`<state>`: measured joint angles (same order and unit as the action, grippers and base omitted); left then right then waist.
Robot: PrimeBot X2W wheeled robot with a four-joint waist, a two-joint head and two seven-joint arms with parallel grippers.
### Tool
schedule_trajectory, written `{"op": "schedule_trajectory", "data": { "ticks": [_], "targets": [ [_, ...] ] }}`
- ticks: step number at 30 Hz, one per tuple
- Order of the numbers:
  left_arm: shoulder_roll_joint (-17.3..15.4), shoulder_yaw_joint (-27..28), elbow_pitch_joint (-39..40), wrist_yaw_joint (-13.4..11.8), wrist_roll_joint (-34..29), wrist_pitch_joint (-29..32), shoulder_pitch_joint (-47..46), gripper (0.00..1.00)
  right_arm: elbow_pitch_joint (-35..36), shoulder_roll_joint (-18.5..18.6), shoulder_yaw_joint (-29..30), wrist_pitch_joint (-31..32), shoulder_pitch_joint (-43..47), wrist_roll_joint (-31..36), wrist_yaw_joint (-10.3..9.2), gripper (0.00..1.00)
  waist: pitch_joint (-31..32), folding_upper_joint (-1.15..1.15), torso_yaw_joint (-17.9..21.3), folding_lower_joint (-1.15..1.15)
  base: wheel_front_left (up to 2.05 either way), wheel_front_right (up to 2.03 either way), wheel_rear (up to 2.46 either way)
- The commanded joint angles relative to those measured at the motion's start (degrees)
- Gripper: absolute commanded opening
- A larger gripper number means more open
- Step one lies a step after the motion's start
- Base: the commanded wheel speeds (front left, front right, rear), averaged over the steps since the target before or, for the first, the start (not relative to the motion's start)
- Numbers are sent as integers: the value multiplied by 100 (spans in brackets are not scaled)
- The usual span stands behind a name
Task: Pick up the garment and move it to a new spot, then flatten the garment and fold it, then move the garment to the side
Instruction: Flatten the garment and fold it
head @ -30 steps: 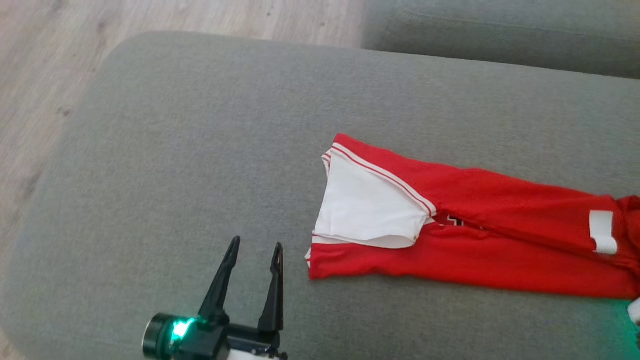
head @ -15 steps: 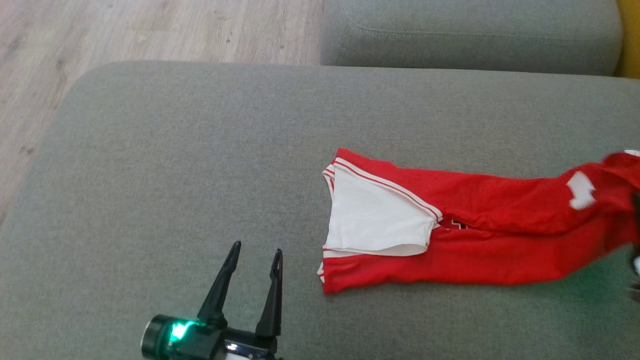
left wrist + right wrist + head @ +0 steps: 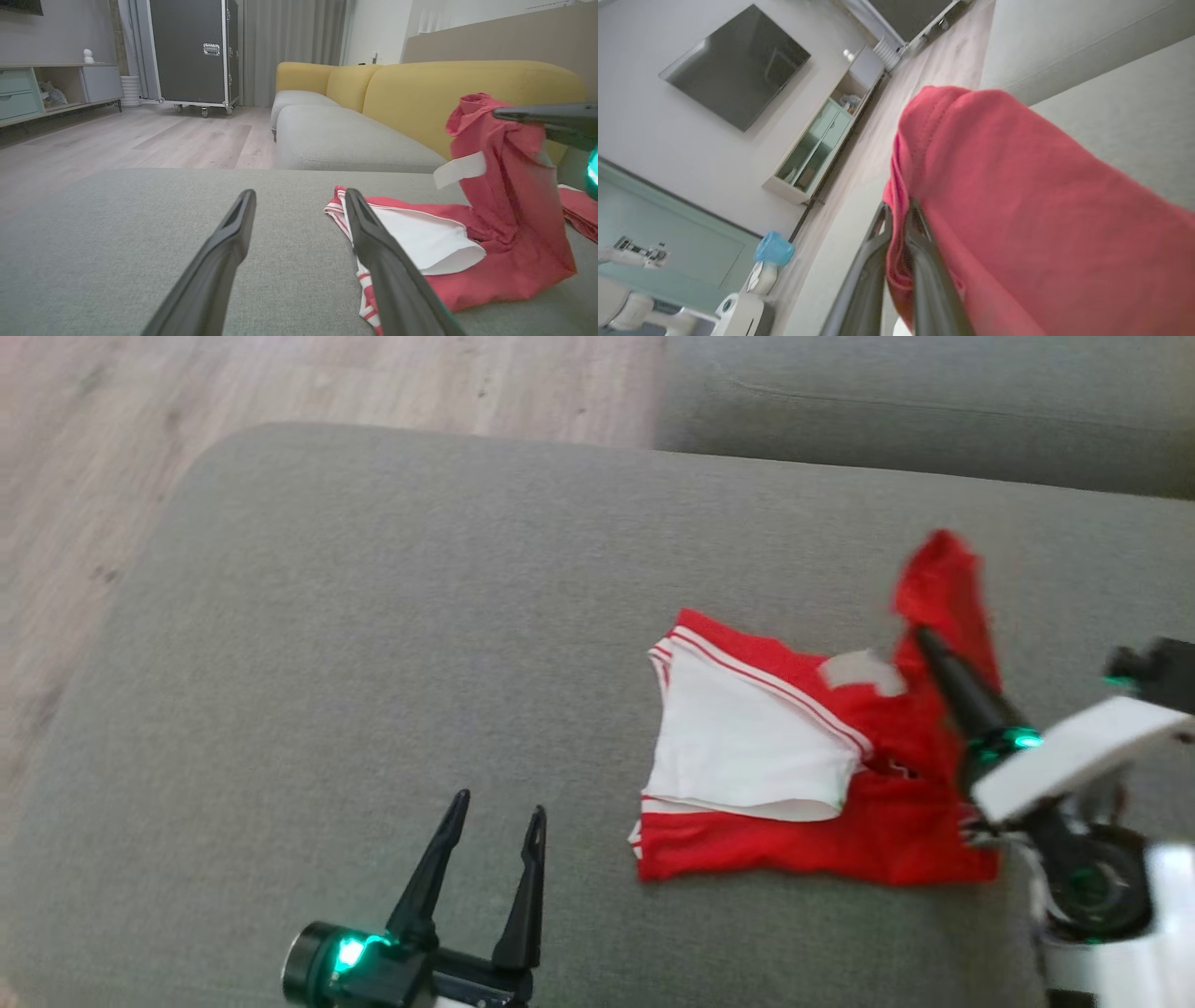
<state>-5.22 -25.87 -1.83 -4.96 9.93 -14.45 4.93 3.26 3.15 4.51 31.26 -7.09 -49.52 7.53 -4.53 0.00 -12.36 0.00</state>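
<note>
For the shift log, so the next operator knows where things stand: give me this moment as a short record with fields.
surface: grey sofa cushion
item: red garment with a white panel
garment state: near end flat on the cushion, far end raised off it
right claw: shut on the raised red end
left claw: open, holding nothing, to the left of the garment
fold: raised end not yet laid down
</note>
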Motion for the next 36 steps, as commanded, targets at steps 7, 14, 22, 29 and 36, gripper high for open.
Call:
{"op": "schedule_trajectory", "data": {
  "ticks": [7, 14, 22, 29, 36],
  "targets": [
    [146, 233, 79, 110, -107, -54, -231, 100, -519, -25, -1278, -574, -459, -418, -4, 0, -61, 0, -386, 0, 0, 0, 0],
    [200, 274, 51, 161, -132, -54, -263, 100, -1682, -26, -2279, -1200, -895, -614, -4, 22, -123, 0, -593, 0, 0, 0, 0],
    [222, 411, 24, 138, -108, -55, -238, 100, -1898, -26, -2824, -1545, -1034, -403, -4, 100, -43, 0, -484, 0, 0, 0, 0],
    [230, 712, 59, 76, 128, -55, -76, 100, -961, 718, -2528, -2421, -454, 764, -4, 100, 297, 0, -93, 0, 0, 0, 0],
    [232, 928, 85, 6, 128, -55, 144, 100, -737, 1184, -1831, -3857, 430, 1526, -4, 100, 645, 0, 375, 0, 0, 0, 0]
  ]
}}
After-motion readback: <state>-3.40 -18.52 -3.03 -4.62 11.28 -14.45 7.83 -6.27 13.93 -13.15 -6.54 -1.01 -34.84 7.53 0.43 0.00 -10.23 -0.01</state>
